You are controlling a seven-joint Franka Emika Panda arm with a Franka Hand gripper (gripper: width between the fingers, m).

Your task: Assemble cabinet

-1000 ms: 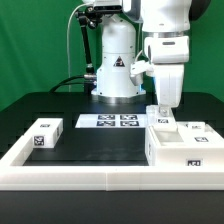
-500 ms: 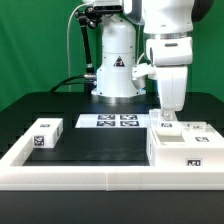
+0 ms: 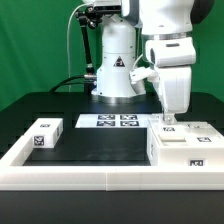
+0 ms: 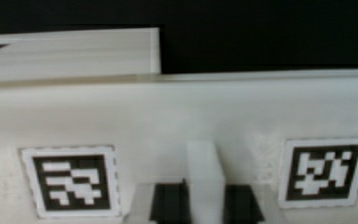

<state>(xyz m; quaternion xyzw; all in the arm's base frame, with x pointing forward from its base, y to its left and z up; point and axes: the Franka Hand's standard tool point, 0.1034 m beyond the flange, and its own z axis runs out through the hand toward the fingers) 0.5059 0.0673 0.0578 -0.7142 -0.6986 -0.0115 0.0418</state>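
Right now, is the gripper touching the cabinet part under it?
Touching. In the wrist view the gripper has its dark fingers clamped on a thin upright white panel, no gap visible.

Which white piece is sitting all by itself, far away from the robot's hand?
The small white block on the exterior view's left. It sits alone by the frame, while the other white pieces are bunched together on the exterior view's right, under the gripper.

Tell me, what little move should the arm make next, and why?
Probably open the fingers and let go. The gripper looks shut on a thin upright white panel beside the cabinet body at the exterior view's right, and the piece looks to have been slid into place.
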